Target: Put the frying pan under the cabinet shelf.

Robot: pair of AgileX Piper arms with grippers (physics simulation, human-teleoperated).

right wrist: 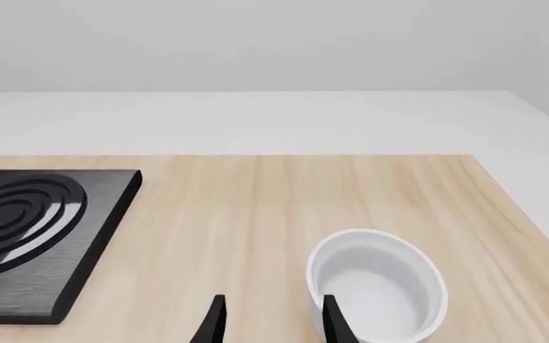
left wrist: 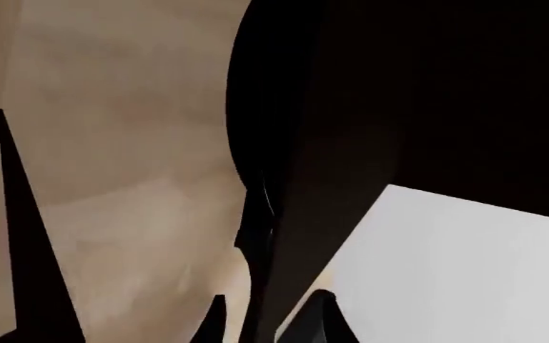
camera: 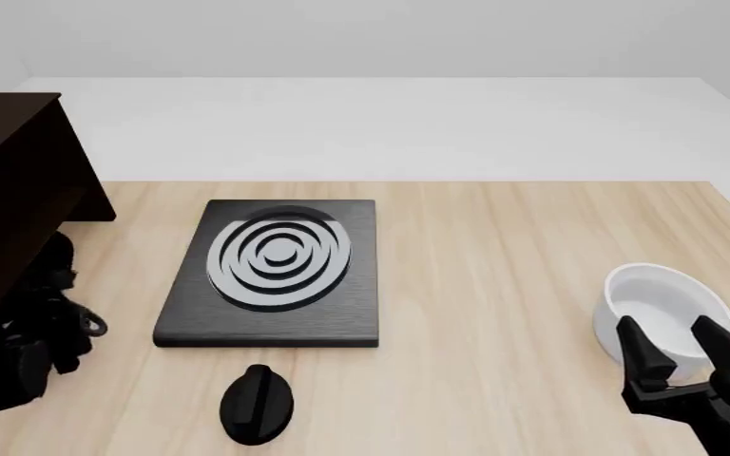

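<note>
Left end effector tucked right up against the cabinet at the bench's left edge; can't tell if clenched or released. Pan partly seen in the front view and in the left wrist view, a glossy black curve close in, apparently down by the cabinet. Right end effector spread wide, grasping nothing, just beside the bowl.
</note>
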